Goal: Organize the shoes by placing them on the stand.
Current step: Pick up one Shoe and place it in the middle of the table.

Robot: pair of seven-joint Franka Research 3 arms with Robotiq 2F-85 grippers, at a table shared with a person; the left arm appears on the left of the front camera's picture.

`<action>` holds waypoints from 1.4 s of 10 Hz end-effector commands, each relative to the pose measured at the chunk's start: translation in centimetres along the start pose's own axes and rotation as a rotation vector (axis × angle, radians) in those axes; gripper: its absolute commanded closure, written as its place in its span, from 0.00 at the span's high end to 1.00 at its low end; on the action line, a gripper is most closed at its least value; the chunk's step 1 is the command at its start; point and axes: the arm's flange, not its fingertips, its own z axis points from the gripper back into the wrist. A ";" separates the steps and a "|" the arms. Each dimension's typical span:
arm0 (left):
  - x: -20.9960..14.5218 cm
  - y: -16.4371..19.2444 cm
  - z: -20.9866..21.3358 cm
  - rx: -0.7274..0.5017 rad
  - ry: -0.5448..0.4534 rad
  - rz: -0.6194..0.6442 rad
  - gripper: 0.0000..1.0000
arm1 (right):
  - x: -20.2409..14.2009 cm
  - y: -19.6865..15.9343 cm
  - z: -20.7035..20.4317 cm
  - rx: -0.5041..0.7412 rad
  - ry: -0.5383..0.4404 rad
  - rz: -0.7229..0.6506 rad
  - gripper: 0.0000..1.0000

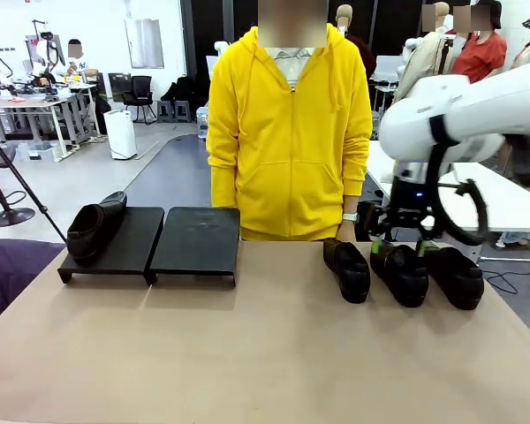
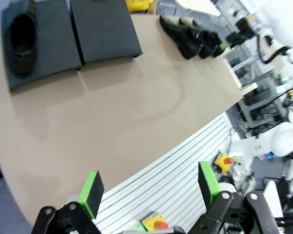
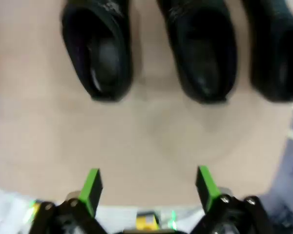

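Note:
One black shoe [image 1: 95, 228] lies on the left panel of the black stand [image 1: 194, 240]; the left wrist view shows this shoe [image 2: 20, 41] and the stand [image 2: 105, 29] from above. Three more shoes stand side by side on the table at the right: left [image 1: 348, 269], middle [image 1: 400, 272] and right [image 1: 456, 275]. My right gripper [image 1: 396, 243] hangs open well above the table, over the near side of the shoes. Its fingers [image 3: 90, 187] hold nothing. My left gripper [image 2: 149, 187] is open and empty, high over the table's near edge.
A person in a yellow hoodie [image 1: 287, 132] stands at the table's far side, one hand [image 1: 348, 228] hanging near the left of the three shoes. The stand's right panel [image 1: 197, 237] is bare. The tan table [image 1: 247, 353] has free room in the middle and front.

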 end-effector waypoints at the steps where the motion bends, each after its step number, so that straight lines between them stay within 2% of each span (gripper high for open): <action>1: 0.1 -0.1 0.1 -0.012 -0.010 0.003 1.00 | 1.2 0.7 0.6 0.067 0.006 0.010 1.00; 2: 0.1 -0.1 0.1 -0.012 -0.010 0.003 1.00 | 0.0 0.0 0.0 0.000 0.000 0.000 1.00; 4: 0.1 -0.1 0.1 -0.012 -0.010 0.003 1.00 | 0.0 0.0 0.0 0.000 0.000 0.000 1.00; 5: 0.1 -0.1 0.1 -0.012 -0.010 0.003 1.00 | 1.4 0.8 -0.6 0.013 0.003 0.007 1.00; 6: 0.1 -0.1 0.1 -0.012 -0.010 0.003 1.00 | 1.7 2.7 -1.3 -0.061 -0.051 0.076 1.00; 10: 0.1 -0.1 0.1 -0.012 -0.010 0.003 1.00 | 4.9 8.6 -5.9 -0.120 -0.119 0.186 1.00; 12: 0.1 -0.1 0.1 -0.012 -0.010 0.003 1.00 | 6.6 10.1 -8.1 -0.169 -0.182 0.213 1.00; 14: 0.1 -0.1 0.1 -0.012 -0.010 0.003 1.00 | 8.5 10.4 -10.1 -0.157 -0.191 0.238 1.00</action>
